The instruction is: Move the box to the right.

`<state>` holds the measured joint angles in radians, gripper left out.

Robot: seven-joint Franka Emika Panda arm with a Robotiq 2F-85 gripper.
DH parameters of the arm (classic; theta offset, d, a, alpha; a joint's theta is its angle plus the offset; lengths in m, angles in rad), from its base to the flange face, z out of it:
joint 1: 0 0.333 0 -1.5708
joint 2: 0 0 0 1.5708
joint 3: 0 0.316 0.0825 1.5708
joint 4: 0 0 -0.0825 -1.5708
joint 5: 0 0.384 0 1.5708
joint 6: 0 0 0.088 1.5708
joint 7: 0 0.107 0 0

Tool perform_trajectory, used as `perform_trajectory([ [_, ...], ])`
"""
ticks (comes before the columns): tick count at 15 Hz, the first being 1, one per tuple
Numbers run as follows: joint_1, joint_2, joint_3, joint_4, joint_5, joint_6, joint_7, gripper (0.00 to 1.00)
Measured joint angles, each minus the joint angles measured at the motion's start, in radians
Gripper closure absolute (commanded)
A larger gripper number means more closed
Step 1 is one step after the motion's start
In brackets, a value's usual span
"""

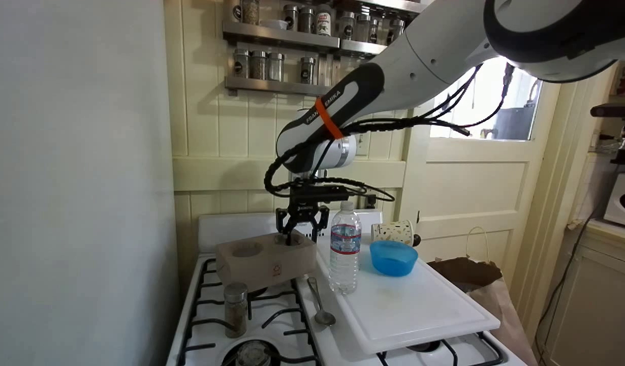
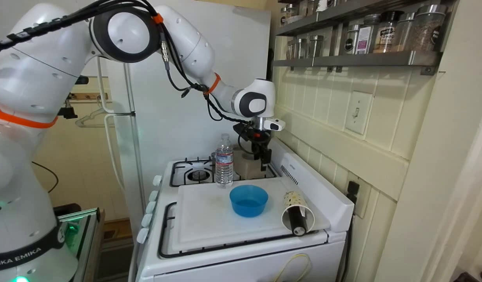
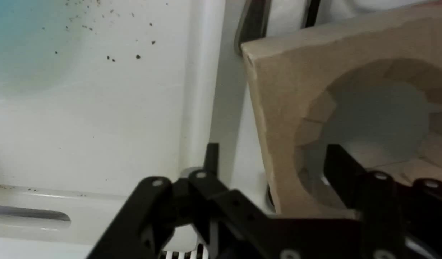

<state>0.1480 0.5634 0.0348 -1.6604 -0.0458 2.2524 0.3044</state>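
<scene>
The box (image 1: 266,267) is tan-grey cardboard with round holes in its top. It sits on the left burner grates, slightly askew, near the stove's back panel. It is partly behind the bottle in an exterior view (image 2: 245,166). My gripper (image 1: 302,240) points down at the box's right end. In the wrist view my gripper (image 3: 273,148) is open and straddles the end wall of the box (image 3: 278,86). One finger is in the round hole and the other is outside, over the gap beside the white board. Both fingers look apart from the wall. The gripper also shows in an exterior view (image 2: 263,164).
A water bottle (image 1: 345,274) stands close to the box and gripper, by the white board (image 1: 409,310). A blue bowl (image 1: 393,258) and a tipped speckled cup (image 1: 394,233) are on the board. A spoon (image 1: 320,312) and a spice jar (image 1: 236,312) are in front.
</scene>
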Motion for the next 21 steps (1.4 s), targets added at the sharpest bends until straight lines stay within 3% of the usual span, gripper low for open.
perform_trajectory([
  [5, 0.000, 0.014, 0.000, 0.005, 0.001, 0.000, -0.010, 0.95],
  [6, 0.000, 0.014, 0.001, 0.005, 0.001, 0.000, -0.012, 0.99],
  [15, 0.001, -0.015, 0.011, -0.012, -0.008, 0.014, -0.076, 0.98],
  [21, -0.045, -0.175, -0.006, -0.232, -0.011, 0.190, -0.192, 0.98],
])
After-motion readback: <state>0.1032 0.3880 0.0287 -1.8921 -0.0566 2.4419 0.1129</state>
